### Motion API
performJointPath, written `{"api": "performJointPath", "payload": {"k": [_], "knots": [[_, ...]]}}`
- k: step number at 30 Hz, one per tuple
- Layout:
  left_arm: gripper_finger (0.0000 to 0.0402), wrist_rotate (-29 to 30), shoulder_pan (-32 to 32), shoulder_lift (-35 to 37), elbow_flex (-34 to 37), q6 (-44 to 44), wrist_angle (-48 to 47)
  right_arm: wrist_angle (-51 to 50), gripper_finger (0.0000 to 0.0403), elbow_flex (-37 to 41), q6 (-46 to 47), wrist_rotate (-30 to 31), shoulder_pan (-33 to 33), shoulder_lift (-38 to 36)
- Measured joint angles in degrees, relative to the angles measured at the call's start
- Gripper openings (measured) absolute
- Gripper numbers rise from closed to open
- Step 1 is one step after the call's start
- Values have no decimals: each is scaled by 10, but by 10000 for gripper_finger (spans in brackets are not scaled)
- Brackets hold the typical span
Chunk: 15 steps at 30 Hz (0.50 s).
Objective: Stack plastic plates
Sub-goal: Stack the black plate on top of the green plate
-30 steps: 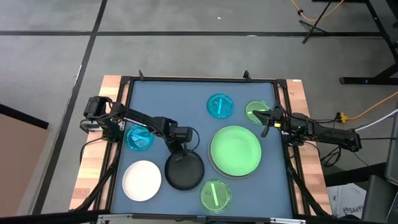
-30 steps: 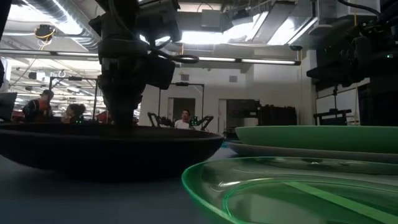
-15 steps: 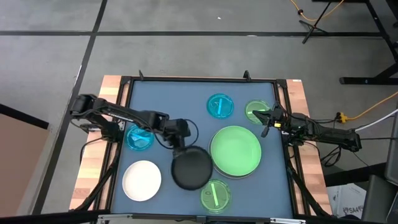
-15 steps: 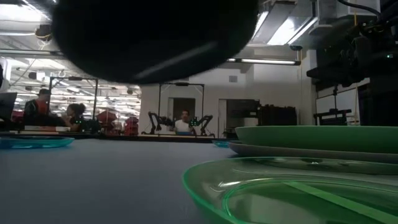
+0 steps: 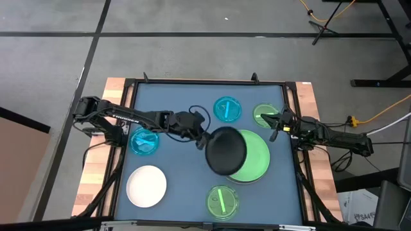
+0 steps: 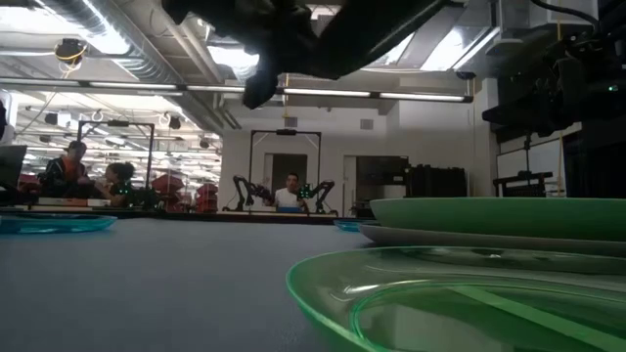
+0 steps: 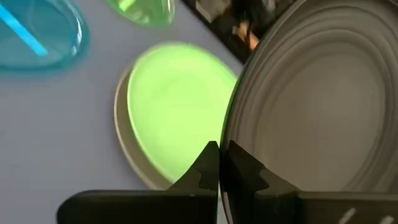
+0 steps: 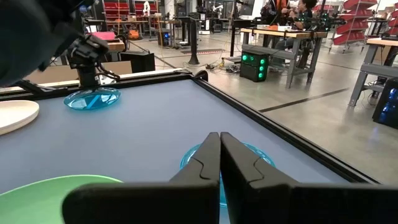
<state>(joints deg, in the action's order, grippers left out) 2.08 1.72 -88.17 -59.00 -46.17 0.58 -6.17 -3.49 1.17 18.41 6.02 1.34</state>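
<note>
My left gripper is shut on the medium black plate, which hangs in the air over the left part of the large light green plate. In the low view the black plate is high above the table. The green plate lies on the large grey plate. The white plate, two small blue plates and two small green plates lie flat on the table. My right gripper is shut and waits near the table's right edge. My left gripper pinches the black plate's rim at its left edge, between the two fingers. The fingers come from the table's left. The plate is lifted clear and tilted, reaching out beyond the fingers over the green plate.
The table's raised black frame runs round the blue mat. Bare mat lies in the middle near part, between the white plate and the near small green plate. People and benches show in the room beyond.
My left gripper has lifted the black plate off the table by its rim. It has carried the plate toward the table's right and far edges, from beside the white plate to above the green plate's left part. The right arm has kept still.
</note>
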Motion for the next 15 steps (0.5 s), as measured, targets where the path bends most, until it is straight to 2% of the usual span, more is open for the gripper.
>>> {"api": "performJointPath", "payload": {"k": [5, 10, 15], "knots": [[2, 36, 1, -22, 0, -19, 54, 0, 1, 0, 0, 0, 0, 0], [2, 39, 1, -62, -1, -47, 139, 0, 1, 0, 0, -1, 0, 0], [2, 38, 1, -99, -16, -67, 156, 0, 1, 0, 0, 0, 0, 0]]}}
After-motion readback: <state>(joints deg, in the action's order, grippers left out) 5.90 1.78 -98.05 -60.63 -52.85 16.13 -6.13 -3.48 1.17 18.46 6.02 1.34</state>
